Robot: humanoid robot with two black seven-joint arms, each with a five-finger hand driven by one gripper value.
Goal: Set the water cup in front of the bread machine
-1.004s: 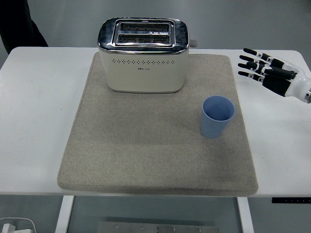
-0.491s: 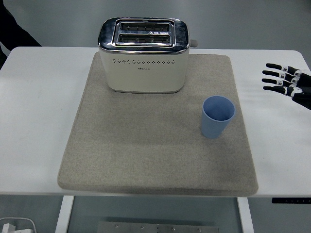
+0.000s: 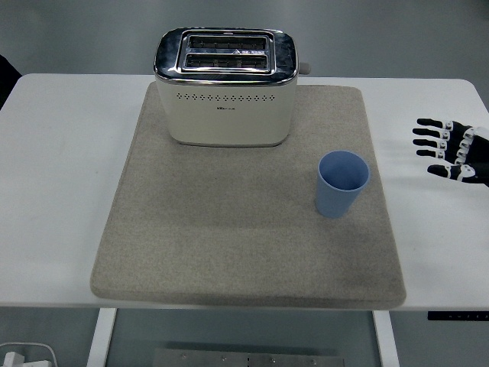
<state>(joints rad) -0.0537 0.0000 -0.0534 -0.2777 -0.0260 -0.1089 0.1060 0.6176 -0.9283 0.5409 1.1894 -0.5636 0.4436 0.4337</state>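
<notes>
A light blue water cup (image 3: 341, 183) stands upright and empty on the right part of the beige mat (image 3: 229, 245). The cream and chrome bread machine (image 3: 225, 88) sits at the mat's back, its two slots facing up. The cup is to the right of and nearer than the machine's front. My right hand (image 3: 451, 149) hovers over the bare table at the right edge, fingers spread and pointing left, holding nothing, a good hand's width right of the cup. My left arm does not show.
The white table (image 3: 61, 176) extends bare on both sides of the mat. A dark shape of a person (image 3: 6, 73) shows at the far left edge behind the table.
My right hand has drawn back to the right and come lower, toward the picture's edge. The dark figure at the top left has moved further out of view. The cup has not moved.
</notes>
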